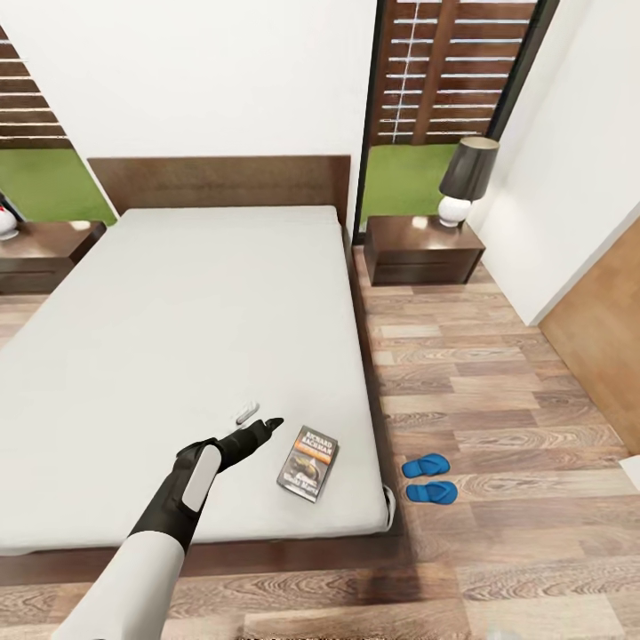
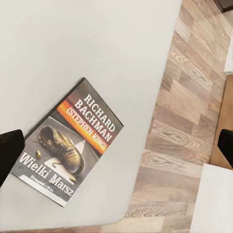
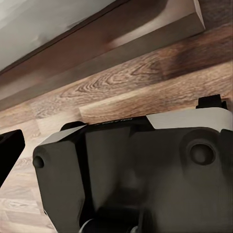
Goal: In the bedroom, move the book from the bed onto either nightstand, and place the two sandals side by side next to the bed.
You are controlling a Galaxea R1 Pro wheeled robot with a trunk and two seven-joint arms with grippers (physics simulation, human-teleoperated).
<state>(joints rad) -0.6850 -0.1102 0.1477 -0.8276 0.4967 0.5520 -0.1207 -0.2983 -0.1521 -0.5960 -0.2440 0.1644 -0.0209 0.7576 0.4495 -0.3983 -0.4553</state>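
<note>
One left gripper [image 1: 258, 420] hovers above the bed [image 1: 178, 338], fingers spread apart, grasping nothing. Just right of it, the book [image 1: 308, 462] lies flat near the mattress's front right corner. Two sandals [image 1: 428, 478] lie side by side on the floor [image 1: 498, 373] beside that corner. Right gripper state: cannot tell.

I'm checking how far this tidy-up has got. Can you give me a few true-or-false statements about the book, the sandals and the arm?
1. The book lies on the bed. True.
2. The left gripper is shut on the book. False: its fingers are spread and it hovers beside the book, not touching.
3. The two sandals lie side by side on the floor next to the bed. True.
4. The lamp stands on the floor. False: it stands on the nightstand.
</note>
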